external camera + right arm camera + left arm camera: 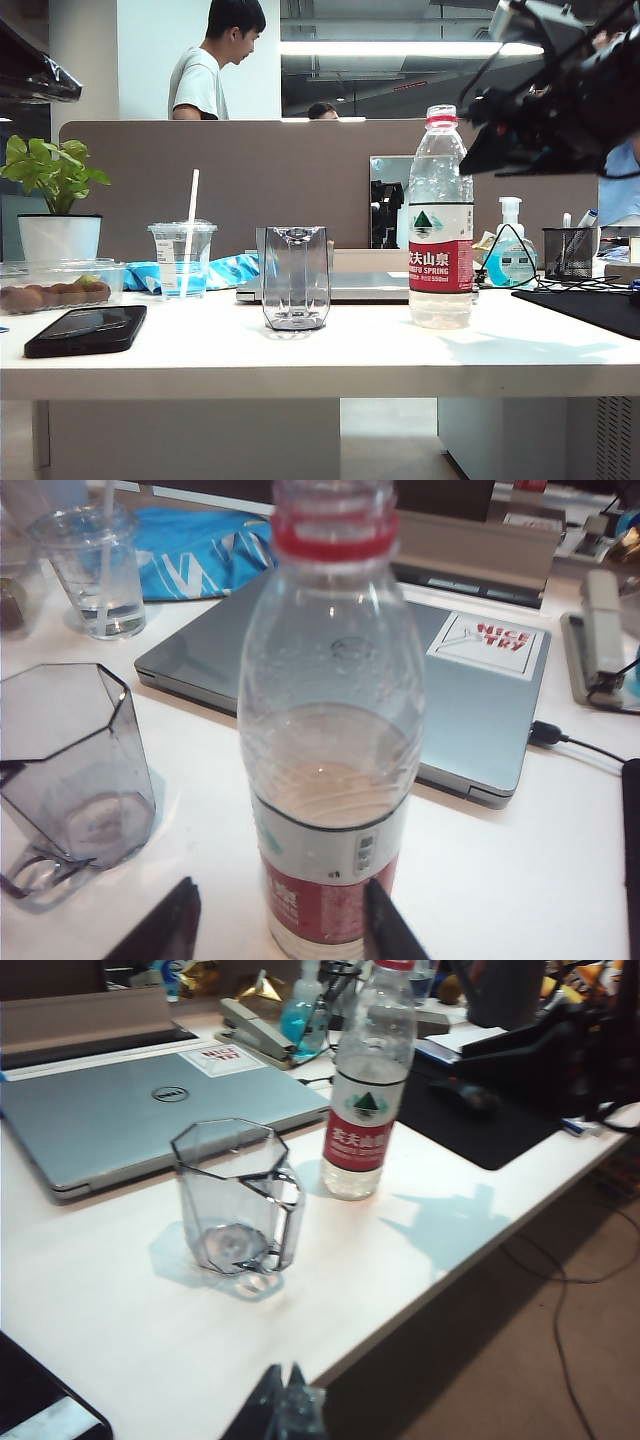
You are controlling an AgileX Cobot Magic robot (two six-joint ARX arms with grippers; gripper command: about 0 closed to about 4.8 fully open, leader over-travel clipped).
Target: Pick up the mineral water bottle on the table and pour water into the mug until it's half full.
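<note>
Left to right on the table [220, 350]: empty mug [294, 277] at centre; mineral water bottle [440, 225] upright to its right, uncapped, partly filled with water [330, 780]. Left gripper [285, 1400] near the front edge, closed. Right gripper [280, 920] fingers spread, short of the bottle and higher than its label.

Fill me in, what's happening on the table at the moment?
The right gripper is near the mineral water bottle, its fingers spread, still short of it and higher than the label. The bottle stands upright on the table, cap off, partly filled. The mug beside it looks empty. The left gripper hangs near the table's front edge, holding nothing.
</note>
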